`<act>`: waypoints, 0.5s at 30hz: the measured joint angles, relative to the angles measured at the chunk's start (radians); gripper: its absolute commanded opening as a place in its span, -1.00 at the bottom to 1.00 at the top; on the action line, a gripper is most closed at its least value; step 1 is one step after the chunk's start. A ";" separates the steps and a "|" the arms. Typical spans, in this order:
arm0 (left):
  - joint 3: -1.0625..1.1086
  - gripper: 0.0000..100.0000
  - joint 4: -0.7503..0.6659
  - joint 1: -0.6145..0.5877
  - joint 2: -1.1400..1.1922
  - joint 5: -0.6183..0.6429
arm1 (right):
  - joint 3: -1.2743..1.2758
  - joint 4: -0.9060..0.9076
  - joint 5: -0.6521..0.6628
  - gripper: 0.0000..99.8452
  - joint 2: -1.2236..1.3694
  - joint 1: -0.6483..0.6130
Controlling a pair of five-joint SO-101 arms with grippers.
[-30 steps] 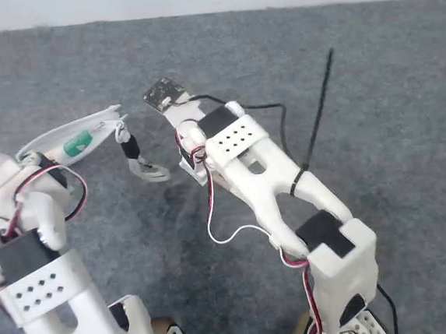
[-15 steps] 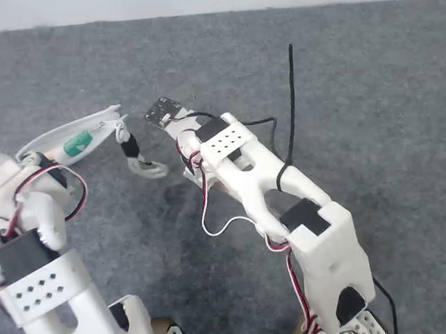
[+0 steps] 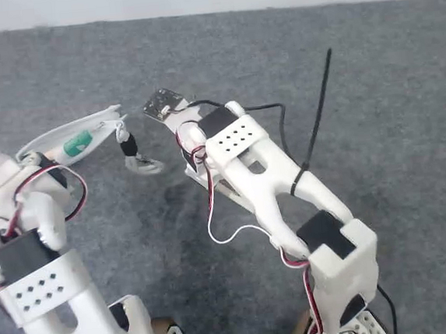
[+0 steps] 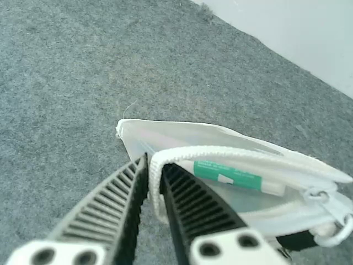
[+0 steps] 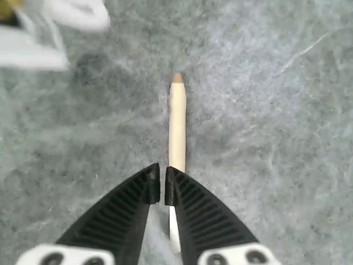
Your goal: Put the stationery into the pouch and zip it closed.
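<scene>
On grey table: pouch rim pinched tight by left gripper; rim could slip and the mouth sag shut. Right gripper is down to a slit over pencil near pouch. Pencil not held, so it may roll.

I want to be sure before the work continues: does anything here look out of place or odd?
Yes. The pencil lies on the mat, outside the pouch. The right gripper hangs over it with jaws shut, above the pencil rather than around it. The pouch is unzipped, its edge pinched by the left gripper.
</scene>
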 measured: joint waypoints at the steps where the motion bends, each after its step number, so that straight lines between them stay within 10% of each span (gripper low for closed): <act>1: 0.000 -0.98 0.000 0.000 0.000 0.000 | 0.000 0.003 0.000 -0.99 -0.009 0.000; 15: 0.000 -0.98 0.000 0.000 0.000 0.000 | 0.000 -0.137 0.000 -0.76 0.175 -0.003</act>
